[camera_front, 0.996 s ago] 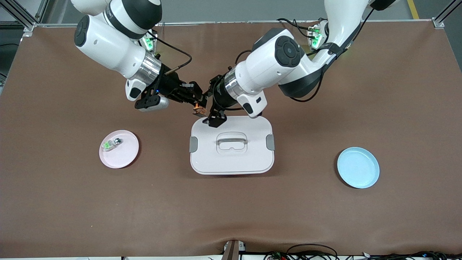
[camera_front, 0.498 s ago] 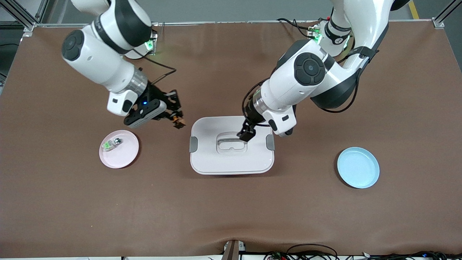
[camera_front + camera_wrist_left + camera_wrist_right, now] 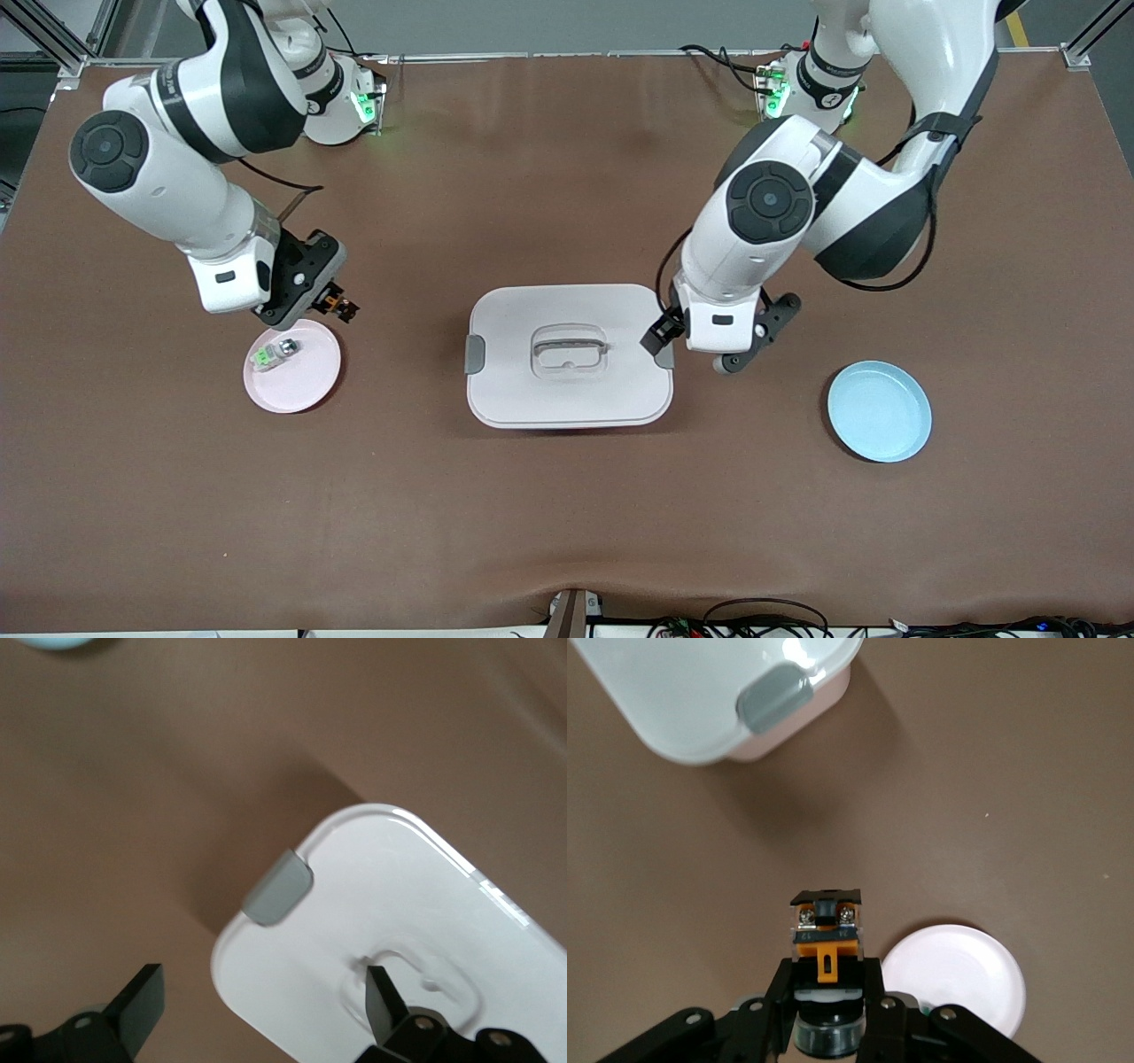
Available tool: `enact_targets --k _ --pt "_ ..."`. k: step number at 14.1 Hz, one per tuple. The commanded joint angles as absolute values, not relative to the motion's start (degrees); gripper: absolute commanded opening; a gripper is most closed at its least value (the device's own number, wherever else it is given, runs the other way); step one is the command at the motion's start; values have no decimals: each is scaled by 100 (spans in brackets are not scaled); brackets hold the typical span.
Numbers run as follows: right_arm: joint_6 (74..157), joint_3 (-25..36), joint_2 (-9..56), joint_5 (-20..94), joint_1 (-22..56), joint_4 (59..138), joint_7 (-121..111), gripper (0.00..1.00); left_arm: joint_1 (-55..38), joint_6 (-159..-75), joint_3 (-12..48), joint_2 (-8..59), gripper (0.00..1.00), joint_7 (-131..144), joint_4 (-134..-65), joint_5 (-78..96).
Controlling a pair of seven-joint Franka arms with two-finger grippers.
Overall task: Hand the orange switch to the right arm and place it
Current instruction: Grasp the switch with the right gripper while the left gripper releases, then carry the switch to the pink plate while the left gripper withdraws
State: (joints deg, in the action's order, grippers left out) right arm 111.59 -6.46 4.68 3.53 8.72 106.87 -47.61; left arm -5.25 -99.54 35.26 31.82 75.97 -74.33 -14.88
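Right gripper (image 3: pixel 335 304) is pinching the orange switch (image 3: pixel 340 307), left of centre in the front frame, over the table at the edge of the pink plate (image 3: pixel 306 390). In the right wrist view the switch (image 3: pixel 826 935) sits lower centre, clamped between the fingertips (image 3: pixel 782 985), with the orange tab and two screw terminals facing the camera; the pink plate (image 3: pixel 974 979) shows at lower right.

Left gripper (image 3: pixel 700 347) is spread wide and empty, right of centre over the edge of the white lidded container (image 3: pixel 567 403) at its grey latch (image 3: pixel 663 350). Left arm is moving to the right. The left wrist view shows both fingers (image 3: pixel 137 1005) apart at the bottom of the frame, nothing between them.

The pink plate already holds a green-and-clear part (image 3: pixel 273 353). The blue plate (image 3: pixel 879 410) at lower right is bare.

Handling guess: the switch is light, rigid plastic, blocky, not fragile. Flat body sides are the right place to grip; avoid the terminals. It's small, so it could twist in the jaws or tip on release. Set it low before opening.
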Motion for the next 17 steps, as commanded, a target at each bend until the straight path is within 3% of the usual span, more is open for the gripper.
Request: enact_targets --k 1,5,10,17 --pt "11118 -729 466 53 546 10713 -6165 0 -90 -9546 3551 2744 100 6044 -7515 -1635" --pt "11688 -729 422 53 256 11389 -7012 0 534 -9054 3551 2365 100 4836 -7515 -1644" --pt "13084 -738 501 132 -184 12365 -7952 0 1071 -8842 3560 1785 100 3675 -7506 -1609" --pt "14315 -747 1721 325 -606 12472 -8920 0 1442 -8569 3507 1232 100 2666 -7541 -1512"
